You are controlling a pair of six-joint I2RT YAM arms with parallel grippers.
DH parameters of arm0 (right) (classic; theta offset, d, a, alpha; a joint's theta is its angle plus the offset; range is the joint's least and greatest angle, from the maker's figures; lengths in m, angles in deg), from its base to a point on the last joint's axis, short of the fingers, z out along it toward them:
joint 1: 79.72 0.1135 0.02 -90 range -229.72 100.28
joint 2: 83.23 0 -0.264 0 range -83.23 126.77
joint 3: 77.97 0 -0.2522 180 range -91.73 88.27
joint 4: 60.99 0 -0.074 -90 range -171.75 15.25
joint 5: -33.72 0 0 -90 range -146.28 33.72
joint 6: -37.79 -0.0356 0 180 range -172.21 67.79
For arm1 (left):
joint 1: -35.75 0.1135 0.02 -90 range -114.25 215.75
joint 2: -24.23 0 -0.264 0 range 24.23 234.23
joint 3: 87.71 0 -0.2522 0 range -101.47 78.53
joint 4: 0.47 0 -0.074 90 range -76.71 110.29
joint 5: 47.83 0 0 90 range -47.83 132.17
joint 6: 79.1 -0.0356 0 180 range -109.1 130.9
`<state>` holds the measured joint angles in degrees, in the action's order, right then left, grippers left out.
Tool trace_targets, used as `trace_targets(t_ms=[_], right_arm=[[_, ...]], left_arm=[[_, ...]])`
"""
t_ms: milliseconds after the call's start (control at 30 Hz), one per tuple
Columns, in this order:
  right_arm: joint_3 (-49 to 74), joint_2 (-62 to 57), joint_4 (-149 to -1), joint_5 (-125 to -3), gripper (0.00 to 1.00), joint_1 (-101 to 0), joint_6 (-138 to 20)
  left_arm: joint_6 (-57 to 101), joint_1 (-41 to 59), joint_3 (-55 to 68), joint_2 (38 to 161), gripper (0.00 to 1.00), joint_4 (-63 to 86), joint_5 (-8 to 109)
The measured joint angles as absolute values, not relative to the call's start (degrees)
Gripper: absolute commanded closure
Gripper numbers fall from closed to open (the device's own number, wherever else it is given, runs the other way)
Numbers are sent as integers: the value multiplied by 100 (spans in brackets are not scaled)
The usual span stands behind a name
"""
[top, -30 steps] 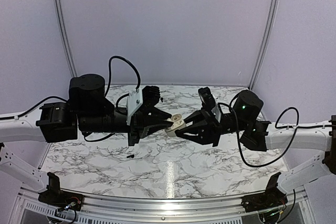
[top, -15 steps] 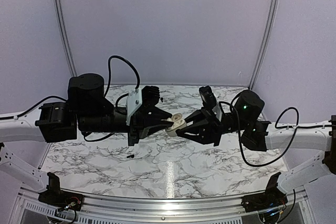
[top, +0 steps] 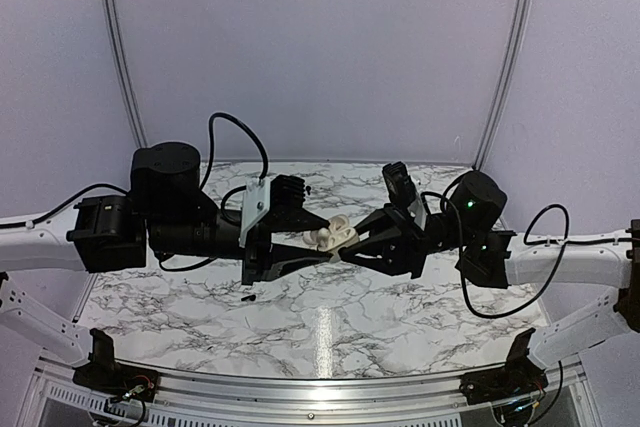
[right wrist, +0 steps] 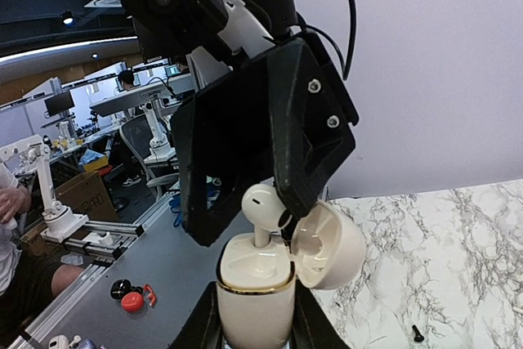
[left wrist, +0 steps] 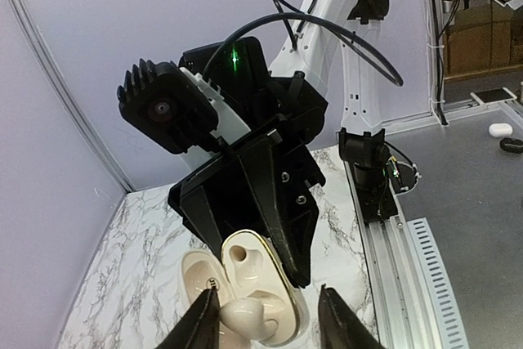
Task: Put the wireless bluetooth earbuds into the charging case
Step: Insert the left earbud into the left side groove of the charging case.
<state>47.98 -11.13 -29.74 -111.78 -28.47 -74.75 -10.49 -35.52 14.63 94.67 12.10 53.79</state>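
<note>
The right end effector (right wrist: 255,320) is clamped on the body of the charging case (right wrist: 253,275). It holds the case upright at the lower centre of the right wrist view, above the marbled desk (top: 400,317) in the middle of the overhead view, with the lid hinged open to the right. A cream-white earbud (right wrist: 263,204) stands with its stem in one socket, and the left end effector (left wrist: 265,324) has its jaws spread on either side of it, gripping nothing.
</note>
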Motion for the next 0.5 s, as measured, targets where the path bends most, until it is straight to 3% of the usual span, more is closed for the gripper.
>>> trace_targets(t_ms=[267, 500], right_arm=[[4798, -1107, -2971, -11146, 100, -2850, -7471], [4798, -1048, -2845, -11128, 100, -2850, -7471]], left_arm=[[-1038, -3563, 1456, 9456, 38, 1262, 5398], [-1055, -3574, 1367, 9427, 36, 1409, 5387]])
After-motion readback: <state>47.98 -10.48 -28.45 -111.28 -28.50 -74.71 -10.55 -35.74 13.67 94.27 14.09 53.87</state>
